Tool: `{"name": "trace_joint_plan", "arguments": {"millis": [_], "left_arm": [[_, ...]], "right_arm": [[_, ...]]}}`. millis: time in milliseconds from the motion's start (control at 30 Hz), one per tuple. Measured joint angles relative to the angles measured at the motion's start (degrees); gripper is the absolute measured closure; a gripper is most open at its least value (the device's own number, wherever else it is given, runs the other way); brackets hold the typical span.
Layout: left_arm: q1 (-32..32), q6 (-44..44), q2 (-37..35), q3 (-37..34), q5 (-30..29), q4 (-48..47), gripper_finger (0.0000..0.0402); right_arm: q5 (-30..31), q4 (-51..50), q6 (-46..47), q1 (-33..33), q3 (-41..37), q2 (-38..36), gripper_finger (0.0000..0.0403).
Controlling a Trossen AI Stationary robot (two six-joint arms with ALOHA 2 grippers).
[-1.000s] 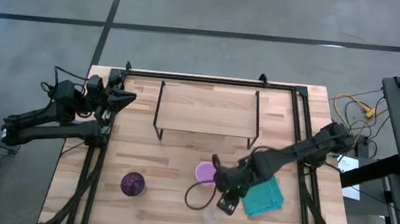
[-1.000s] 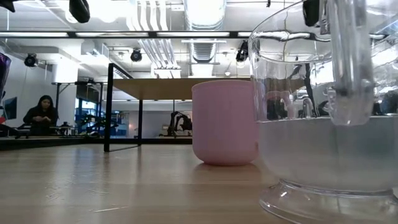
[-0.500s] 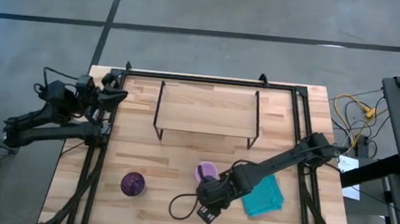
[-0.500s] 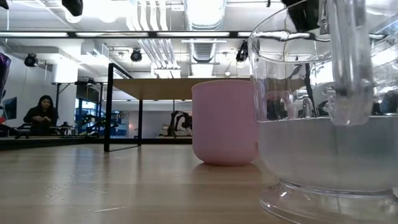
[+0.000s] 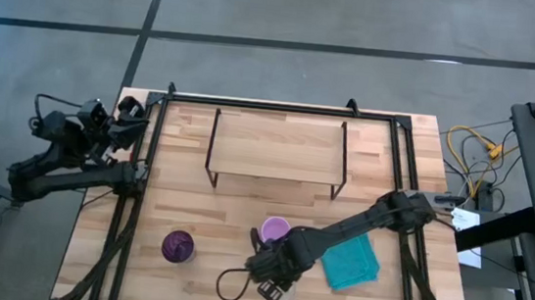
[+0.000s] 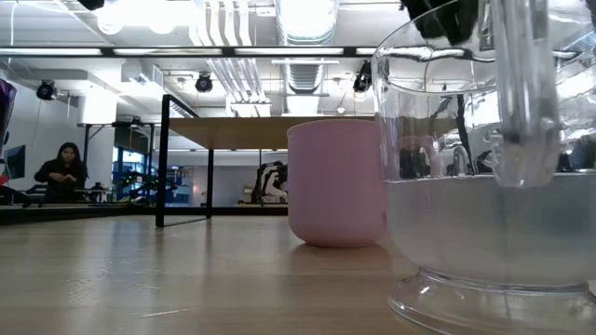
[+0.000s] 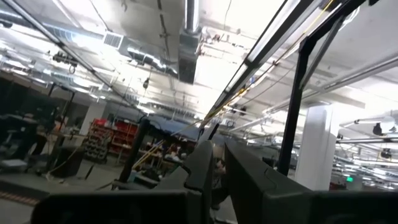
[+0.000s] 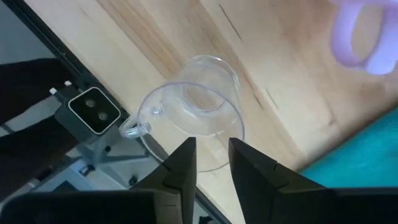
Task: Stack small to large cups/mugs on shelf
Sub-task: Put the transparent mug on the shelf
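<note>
right gripper (image 8: 211, 163): held over glass cup (image 8: 193, 112), fingers narrowly parted, nothing gripped | left gripper (image 7: 214, 165): raised off-table, nearly clenched, empty

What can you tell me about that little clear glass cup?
The glass cup is clear and partly filled with liquid, with a round open mouth, a small looped handle and a flared foot. It stands upright on the wooden table near its front edge, beside the pink mug. The right gripper hangs just above its rim, fingers apart, not touching it.

left gripper (image 5: 131, 117): raised at table's far-left corner | right gripper (image 5: 270, 280): low at front edge, jaws narrowly parted
</note>
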Motion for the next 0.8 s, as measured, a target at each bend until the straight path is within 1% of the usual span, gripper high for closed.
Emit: {"name": "trace_joint_plan", "arguments": {"millis": [100,200,633,800], "left_arm": [[0.01,-0.04,-0.98,0.0,0.0,-0.02,0.0372],[0.02,-0.07,-1.68,0.0,0.02,-0.02,0.0372],[0.02,-0.26,-2.68,0.0,0.17,-0.07,0.0372],[0.0,-0.29,-2.83,0.0,0.2,-0.06,0.0372]], "right_arm": [[0.95,-0.03,-1.23,0.0,2.81,0.78,0.0321],[1.36,-0.18,-1.33,0.04,3.22,0.85,0.0323],[1.36,-1.01,-0.71,0.15,1.11,0.85,0.0324],[1.33,-1.01,-0.72,0.39,-0.81,0.85,0.0323]]}}
